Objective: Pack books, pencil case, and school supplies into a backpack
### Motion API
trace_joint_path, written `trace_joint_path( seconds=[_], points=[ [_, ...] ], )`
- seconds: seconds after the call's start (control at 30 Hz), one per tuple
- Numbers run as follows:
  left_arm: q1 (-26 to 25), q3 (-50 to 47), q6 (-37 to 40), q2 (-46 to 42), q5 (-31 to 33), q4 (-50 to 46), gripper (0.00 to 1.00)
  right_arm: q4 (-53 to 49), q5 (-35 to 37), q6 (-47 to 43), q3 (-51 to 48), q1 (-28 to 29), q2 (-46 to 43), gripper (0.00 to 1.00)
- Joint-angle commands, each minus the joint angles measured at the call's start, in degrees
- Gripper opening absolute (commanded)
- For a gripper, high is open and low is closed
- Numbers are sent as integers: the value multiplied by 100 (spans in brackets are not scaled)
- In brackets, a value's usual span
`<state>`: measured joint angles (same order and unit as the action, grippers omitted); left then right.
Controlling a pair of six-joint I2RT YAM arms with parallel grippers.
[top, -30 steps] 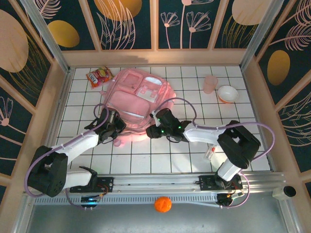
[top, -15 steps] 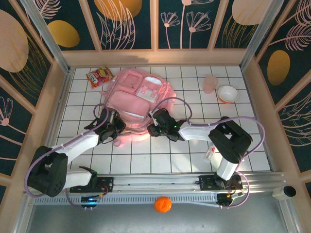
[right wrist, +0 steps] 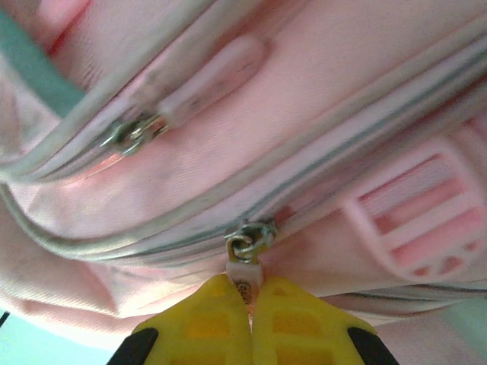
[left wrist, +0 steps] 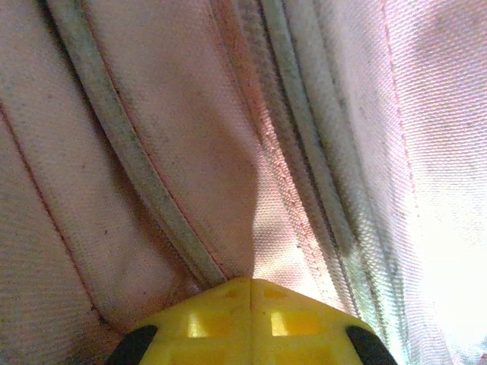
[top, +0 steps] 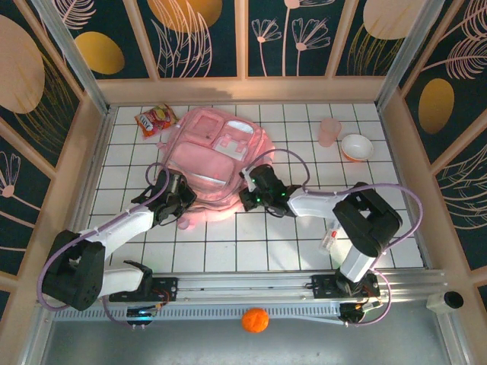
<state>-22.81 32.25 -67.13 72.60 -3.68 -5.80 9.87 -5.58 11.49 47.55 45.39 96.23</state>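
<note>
ITEM: large glossy pink backpack (top: 217,148) mid-table | GRIP: right gripper (right wrist: 249,295) clamped on pale plastic zipper pull (right wrist: 245,270); left gripper (left wrist: 251,287) pinching backpack fabric | RISK: pull may slip free; slack fabric may jam metal slider (right wrist: 249,234).

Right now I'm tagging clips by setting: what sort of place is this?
Probably a robot test enclosure, not a home: a white gridded tabletop, painted leaf-pattern wall panels, and an aluminium rail.

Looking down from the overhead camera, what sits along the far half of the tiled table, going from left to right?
red-orange snack bag → pink backpack → pink cup → white bowl
</note>
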Motion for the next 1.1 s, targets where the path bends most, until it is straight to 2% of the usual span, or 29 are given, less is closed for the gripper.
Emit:
trace_joint_path(
  seconds=[0.0, 0.27, 0.4, 0.5, 0.6, 0.67, 0.73, 0.8, 0.9, 1.07],
  points=[
    [92, -149, -38, 131, 184, -466, 0, 129, 93, 313, -116, -313, -256, 0],
    [101, -184, -61, 123, 172, -466, 0, 146, 2, 562, 75, -776, -188, 0],
    [101, -175, -51, 117, 170, -449, 0, 237, -278, 511, 215, -992, -67, 0],
    [101, -174, -38, 113, 161, -448, 0, 425, -537, 256, 84, -948, -248, 1],
    [101, -184, -42, 69, 153, -439, 0, 494, -709, -99, -187, -867, -527, 27],
    [101, -186, -35, 28, 150, -439, 0, 383, -644, -280, -287, -804, -631, 35],
    [101, -142, 84, -37, 95, -401, 0, 288, -533, -215, -349, -801, -671, 37],
    [93, 1, 305, -166, 69, -451, 9, 418, -561, -31, -442, -823, -725, 39],
    [33, 257, 843, -621, 325, -580, 35, 608, -644, 205, -492, -829, -781, 39],
    [27, 673, 2146, -1351, 509, -489, 52, 795, -738, 387, -551, -821, -972, 40]
  ],
)
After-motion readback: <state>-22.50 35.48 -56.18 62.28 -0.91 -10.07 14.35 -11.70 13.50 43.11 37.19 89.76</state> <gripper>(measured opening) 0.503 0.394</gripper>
